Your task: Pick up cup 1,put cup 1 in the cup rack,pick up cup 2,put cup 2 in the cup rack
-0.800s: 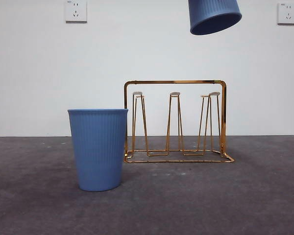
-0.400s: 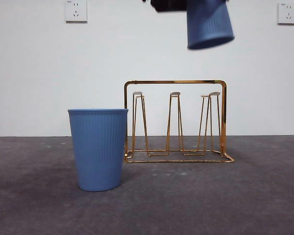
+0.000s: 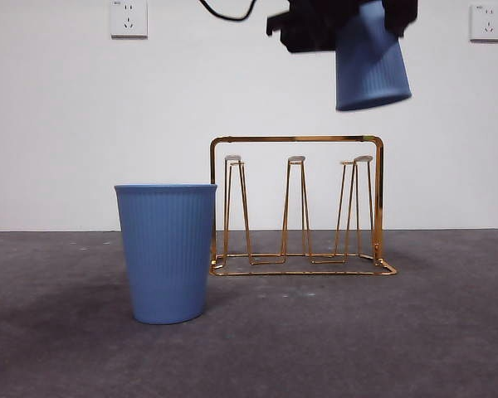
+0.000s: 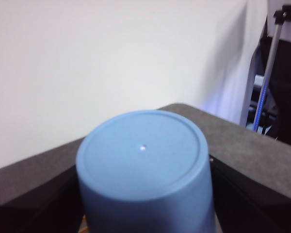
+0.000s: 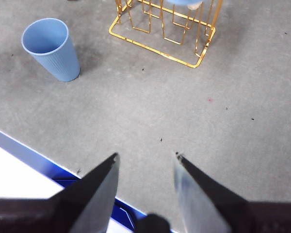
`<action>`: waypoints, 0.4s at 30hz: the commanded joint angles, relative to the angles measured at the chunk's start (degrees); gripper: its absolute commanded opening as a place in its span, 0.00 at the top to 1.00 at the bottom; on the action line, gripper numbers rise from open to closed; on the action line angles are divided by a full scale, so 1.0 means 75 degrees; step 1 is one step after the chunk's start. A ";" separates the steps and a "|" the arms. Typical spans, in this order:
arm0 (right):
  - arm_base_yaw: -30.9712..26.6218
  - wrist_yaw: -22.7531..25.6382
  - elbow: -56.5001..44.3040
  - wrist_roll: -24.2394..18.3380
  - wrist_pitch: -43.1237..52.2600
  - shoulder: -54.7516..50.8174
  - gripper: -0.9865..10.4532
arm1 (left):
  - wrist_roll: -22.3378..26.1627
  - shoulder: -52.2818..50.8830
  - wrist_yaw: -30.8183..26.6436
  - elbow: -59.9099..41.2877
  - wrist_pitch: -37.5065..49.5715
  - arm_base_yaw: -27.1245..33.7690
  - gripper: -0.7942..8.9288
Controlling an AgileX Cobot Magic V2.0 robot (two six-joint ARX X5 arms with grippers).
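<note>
My left gripper (image 3: 349, 25) is shut on a blue ribbed cup (image 3: 370, 66), held upside down and slightly tilted in the air above the right end of the gold wire cup rack (image 3: 295, 138). The cup's mouth hangs clear above the rack's top bar. In the left wrist view the cup's flat bottom (image 4: 143, 155) fills the space between the jaws. A second blue cup (image 3: 167, 253) stands upright on the table, left of and nearer than the rack. My right gripper (image 5: 146, 158) is open and empty, high above the table, and looks down on the upright cup (image 5: 51, 48) and the rack (image 5: 153, 50).
The table (image 3: 357, 332) is dark grey, with a white wall behind bearing two sockets (image 3: 128, 18). In the right wrist view the table's blue front edge (image 5: 43, 158) lies near the right gripper.
The left gripper has come down into the front view with the upside-down cup. The cup is lower and closer to the rack's right end. The upright cup and the rack have not moved.
</note>
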 commanded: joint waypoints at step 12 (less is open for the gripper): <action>0.0003 0.0006 -0.0061 0.0087 0.0152 -0.0017 0.75 | 0.0050 0.0571 -0.0026 0.0064 -0.0067 0.0251 0.93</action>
